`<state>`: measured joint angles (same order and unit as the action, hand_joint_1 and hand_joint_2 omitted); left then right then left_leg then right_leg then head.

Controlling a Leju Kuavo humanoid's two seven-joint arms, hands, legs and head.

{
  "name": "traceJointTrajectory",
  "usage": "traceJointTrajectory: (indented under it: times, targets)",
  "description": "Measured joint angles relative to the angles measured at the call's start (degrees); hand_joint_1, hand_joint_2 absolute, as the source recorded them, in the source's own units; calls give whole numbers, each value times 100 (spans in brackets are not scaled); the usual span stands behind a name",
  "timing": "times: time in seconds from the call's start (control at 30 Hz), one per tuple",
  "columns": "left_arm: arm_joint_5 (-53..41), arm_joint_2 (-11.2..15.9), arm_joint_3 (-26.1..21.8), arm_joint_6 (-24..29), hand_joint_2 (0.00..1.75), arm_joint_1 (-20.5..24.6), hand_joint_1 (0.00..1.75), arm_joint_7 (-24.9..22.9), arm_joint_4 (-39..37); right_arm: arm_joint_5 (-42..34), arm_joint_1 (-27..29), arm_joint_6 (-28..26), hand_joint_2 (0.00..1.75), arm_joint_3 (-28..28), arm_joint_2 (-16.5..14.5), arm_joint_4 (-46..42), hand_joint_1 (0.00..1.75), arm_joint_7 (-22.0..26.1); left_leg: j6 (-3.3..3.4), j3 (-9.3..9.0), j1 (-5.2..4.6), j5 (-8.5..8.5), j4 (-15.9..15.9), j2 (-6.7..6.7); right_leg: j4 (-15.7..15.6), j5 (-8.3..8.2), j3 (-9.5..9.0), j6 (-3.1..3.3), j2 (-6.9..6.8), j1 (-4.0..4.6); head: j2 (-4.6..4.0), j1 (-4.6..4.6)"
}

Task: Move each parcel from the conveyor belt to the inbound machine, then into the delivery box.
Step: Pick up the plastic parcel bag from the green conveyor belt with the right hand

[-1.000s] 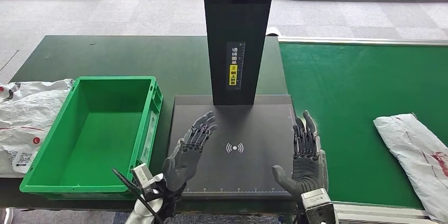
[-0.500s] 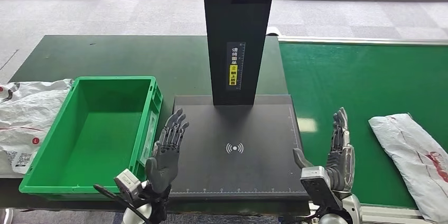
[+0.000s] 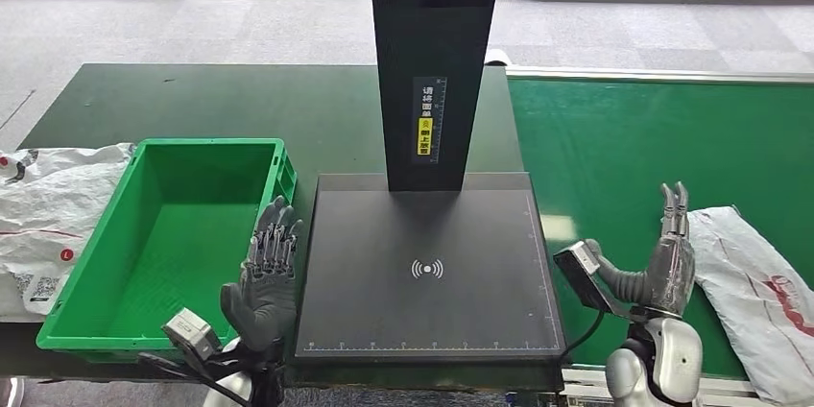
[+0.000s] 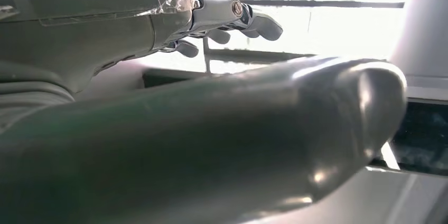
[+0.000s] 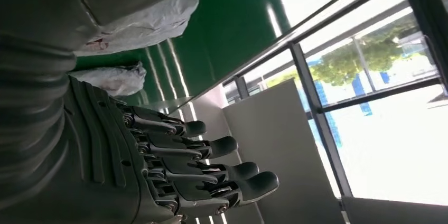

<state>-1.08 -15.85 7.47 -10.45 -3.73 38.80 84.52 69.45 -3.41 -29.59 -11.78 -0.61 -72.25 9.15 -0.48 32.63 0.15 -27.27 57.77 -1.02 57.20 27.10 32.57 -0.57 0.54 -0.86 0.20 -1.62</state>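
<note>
Head view: white crumpled plastic mailer parcel (image 3: pixel 763 287) lying on green conveyor belt (image 3: pixel 634 148), near the right edge, not picked up yet. Right hand (image 3: pixel 669 255) empty, fingers straight and apart, raised edge-on just beside the parcel's near end; contact with it impossible to tell. Left hand (image 3: pixel 266 273) also empty, fingers extended and spread, hovering over the seam between green plastic delivery box (image 3: pixel 110 325) and flat black scanner platform of the inbound machine (image 3: pixel 427 234). Nothing on the platform, nothing visible inside the box. Tall black column of the machine (image 3: pixel 432 52) with yellow label standing at the platform's far edge. Another white printed poly bag (image 3: pixel 48 220) lying on the dark table left of the box, outside it; hard to say whether part of the job.

Right wrist view: right hand fingers (image 5: pixel 211 147) open, holding nothing, with white parcel (image 5: pixel 142 18) on green belt beyond.

Left wrist view: mostly thumb close up, blurred; fingertips (image 4: pixel 253 20) loosely extended, gripping nothing.

Progress judged: this parcel at the very first stage. Still to do: grasp from belt, place on platform, then move into box. Likely next: closing on the parcel with the right hand. Thin floppy bag, probably slippery, may sag or slide in the grip.
</note>
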Motion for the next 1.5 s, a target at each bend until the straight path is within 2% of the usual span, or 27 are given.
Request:
traceJointTrajectory:
  times: [0.1,0.27,0.5,0.83,1.0,1.3,1.33,1.43,1.47,1.5]
  targets:
    - [153,15,-41,-409,0,108,0,36,-118,183,-376,-15,175,-221,367,896,0,-255,1,1,-1,0,4,-1,-1,-2,-1,-3,0,-2,0,0]
    - [219,44,-91,-622,0,233,0,89,-274,296,-815,42,175,-631,912,2341,0,-590,1,4,-3,-1,7,-10,-2,-3,0,-5,-6,-3,0,0]
    - [221,47,-100,-697,0,372,0,59,-435,345,-1019,249,175,-1068,1307,3512,0,-861,3,9,-2,-2,6,-13,-1,-1,6,-6,-12,-1,0,0]
    - [221,46,-162,-715,0,479,0,-32,-627,479,-1053,677,175,-1394,1544,4240,0,-1267,3,9,-2,-2,6,-11,-1,-1,6,-7,-13,-2,0,0]
    - [195,46,-176,-751,0,511,0,-69,-707,593,-1079,1104,175,-1511,1608,4498,0,-1471,4,8,-1,-3,6,-11,-2,-1,4,-7,-12,-1,0,0]
    - [149,48,-181,-775,0,576,0,-91,-816,649,-1165,1323,175,-1609,1639,4703,0,-1524,12,1,-1,-1,9,-14,-4,-1,-10,-9,-14,-1,0,0]
    - [124,48,-181,-782,0,586,0,-95,-833,654,-1167,1406,175,-1623,1640,4723,7,-1521,13,-2,-1,-1,10,-13,-6,-1,-13,-9,-14,0,0,0]
    - [71,51,-181,-823,0,631,0,-96,-897,671,-1166,1645,175,-1682,1642,4781,138,-1479,18,-15,0,-4,10,-11,-13,0,-27,-11,-13,2,0,0]
    - [50,52,-181,-843,0,652,0,-92,-924,680,-1163,1714,175,-1698,1641,4798,175,-1442,20,-20,2,-5,10,-11,-16,1,-32,-12,-13,3,0,0]
    - [23,53,-181,-862,0,677,0,-87,-958,690,-1158,1766,175,-1708,1638,4813,175,-1383,22,-25,2,-7,10,-11,-19,1,-38,-14,-13,4,0,0]
